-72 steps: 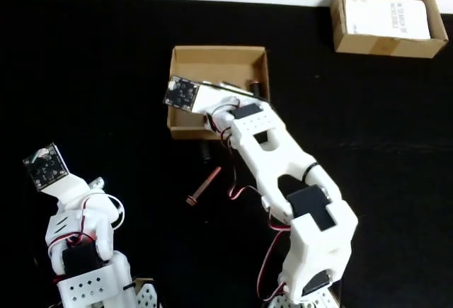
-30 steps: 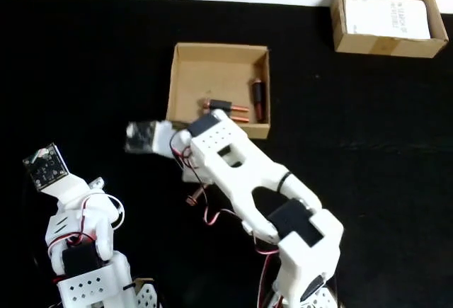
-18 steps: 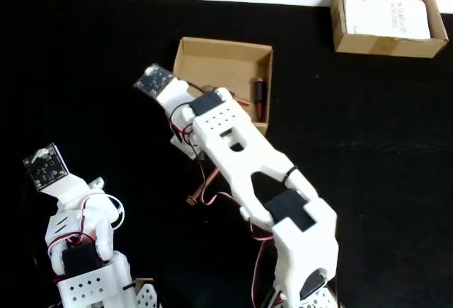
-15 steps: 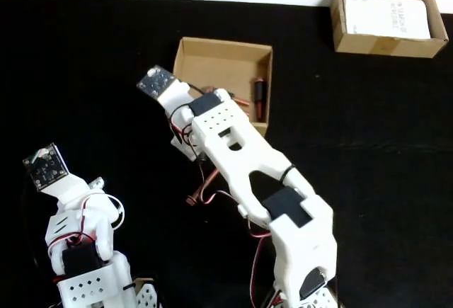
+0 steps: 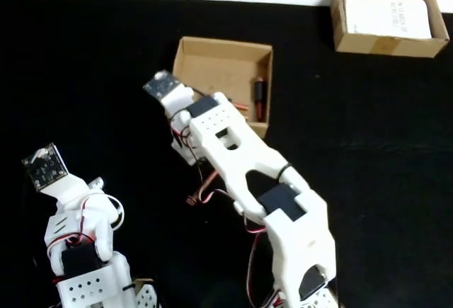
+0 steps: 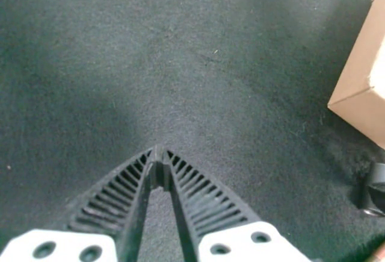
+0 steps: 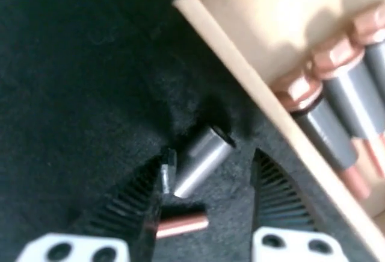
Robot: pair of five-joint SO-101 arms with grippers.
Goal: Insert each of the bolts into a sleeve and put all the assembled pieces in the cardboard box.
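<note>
My right gripper [image 7: 213, 156] is open just outside the cardboard box [image 5: 221, 56], at its near-left corner. A loose grey sleeve [image 7: 201, 159] lies on the black cloth between its fingers, close to the box wall [image 7: 240, 81]. The copper end of a bolt [image 7: 180, 224] lies just in front of the sleeve, and the bolt's head [image 5: 191, 199] pokes out beside the right arm [image 5: 233, 152] in the high view. Assembled bolts in sleeves [image 7: 328, 126] lie inside the box [image 5: 259, 99]. My left gripper [image 6: 157, 153] is shut and holds nothing, low over bare cloth at the near left.
A second cardboard box [image 5: 388, 44] with white paper in it sits at the far right. The cardboard box's corner [image 6: 364, 96] appears in the left wrist view, off to one side. The left arm [image 5: 74, 216] stands folded at the near-left edge.
The right arm left the box, swung left and came down at the box's near-left corner over the loose sleeve. The box shifted slightly right. The left arm stayed still.
</note>
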